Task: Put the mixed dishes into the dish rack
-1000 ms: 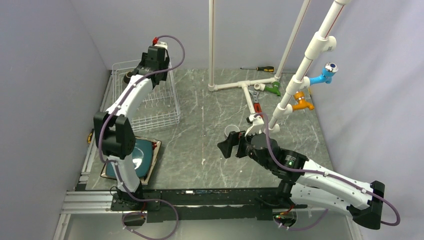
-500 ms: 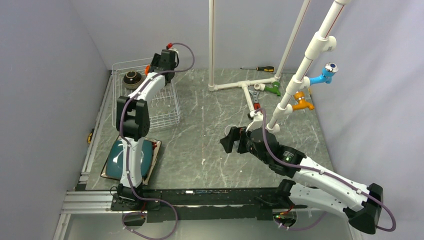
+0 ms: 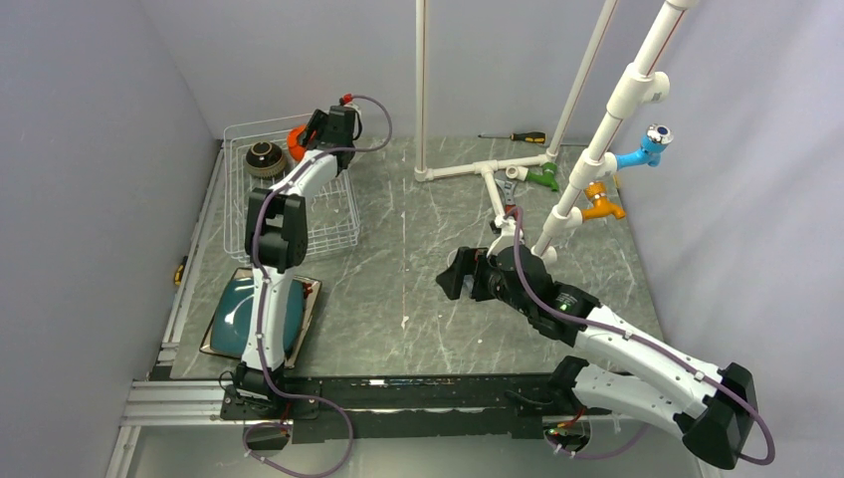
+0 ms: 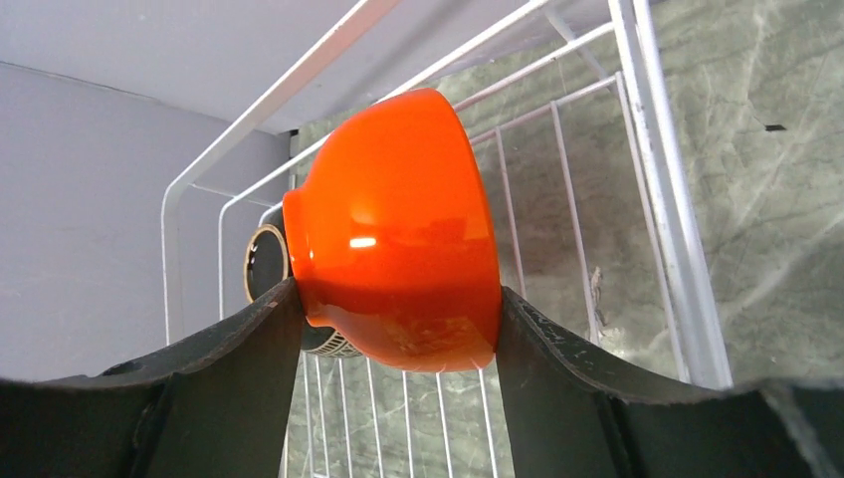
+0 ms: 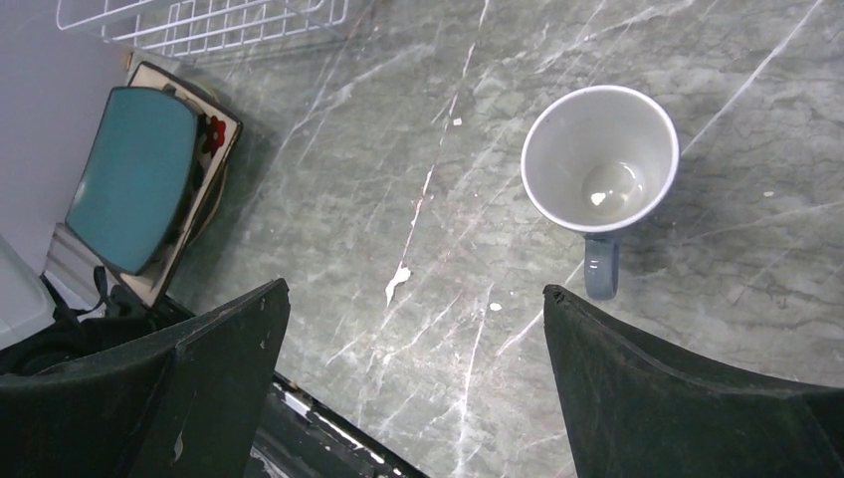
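From above, the left pincer [image 3: 320, 132] reaches to the far right corner of the white wire rack [image 3: 333, 237] and holds the orange bowl [image 3: 297, 139] there, just beside the dark bowl [image 3: 265, 157], which sits inside the rack. Whether the orange bowl rests on the wires or hangs above them I cannot tell. The teal plate [image 3: 244, 314] lies on the floral plate [image 3: 311, 291] on the surface [image 3: 398, 219], near the left arm's base. No green plate can be made out. The right pincer [image 3: 453, 284] hovers mid-surface, well apart from the rack.

From the left wrist, both fingers [image 4: 249, 358] press the orange bowl [image 4: 398, 229], one on its foot, one on its rim. The glossy skin looks hard, slick and breakable, so I judge a firm squeeze between foot and rim safest, followed by a gentle release. The dark bowl [image 4: 264, 264] peeks out behind it, with rack wires [image 4: 657, 179] on the right.

From the right wrist, the right pincer [image 5: 413, 294] is spread wide and empty above bare surface [image 5: 398, 149]. A white mug [image 5: 600, 159] stands upright just ahead. The teal plate [image 5: 134, 189] looks thin and stiff, so taking it by its edge seems best.
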Tool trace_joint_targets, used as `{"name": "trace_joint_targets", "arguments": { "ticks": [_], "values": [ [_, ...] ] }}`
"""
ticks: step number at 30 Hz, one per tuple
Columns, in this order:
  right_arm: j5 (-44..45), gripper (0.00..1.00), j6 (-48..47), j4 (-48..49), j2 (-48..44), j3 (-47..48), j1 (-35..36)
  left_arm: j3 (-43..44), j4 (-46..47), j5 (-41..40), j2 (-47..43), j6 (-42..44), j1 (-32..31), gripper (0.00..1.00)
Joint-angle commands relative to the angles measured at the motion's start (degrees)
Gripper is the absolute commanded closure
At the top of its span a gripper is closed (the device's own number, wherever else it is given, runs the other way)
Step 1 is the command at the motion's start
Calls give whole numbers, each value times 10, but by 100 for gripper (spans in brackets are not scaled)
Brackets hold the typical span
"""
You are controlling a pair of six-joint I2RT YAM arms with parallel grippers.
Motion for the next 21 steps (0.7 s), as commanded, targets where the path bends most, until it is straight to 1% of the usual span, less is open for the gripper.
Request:
{"name": "trace_joint_targets", "arguments": {
  "ticks": [1,2,3,4,5,6,7,8,9,12,17,19,21],
  "values": [
    [-27,1,10,35,8,-2,-8,29,48,-21,17,31,-14,100],
    [-29,1,9,34,11,0,-9,28,47,-18,18,29,-14,100],
    [-29,1,8,33,13,2,-9,26,45,-14,18,28,-15,96],
    [-29,1,7,33,14,4,-10,23,45,-9,15,26,-16,89],
    [-29,1,7,33,15,5,-10,19,43,0,13,26,-18,81],
    [-29,1,7,33,14,5,-10,14,43,7,11,26,-19,70],
    [-29,1,7,34,14,5,-10,9,45,13,8,26,-21,56],
    [-30,1,8,34,13,5,-10,8,46,16,7,28,-22,45],
    [-30,1,8,35,13,5,-10,10,45,13,8,29,-23,39],
    [-30,1,9,34,12,3,-10,24,34,8,12,33,-28,30],
    [-31,1,12,31,9,3,-10,5,33,26,1,29,-28,13],
    [-31,1,11,29,8,5,-10,5,28,25,0,24,-28,3],
    [-30,1,11,28,6,6,-10,0,20,32,-4,18,-27,1]
  ]
}}
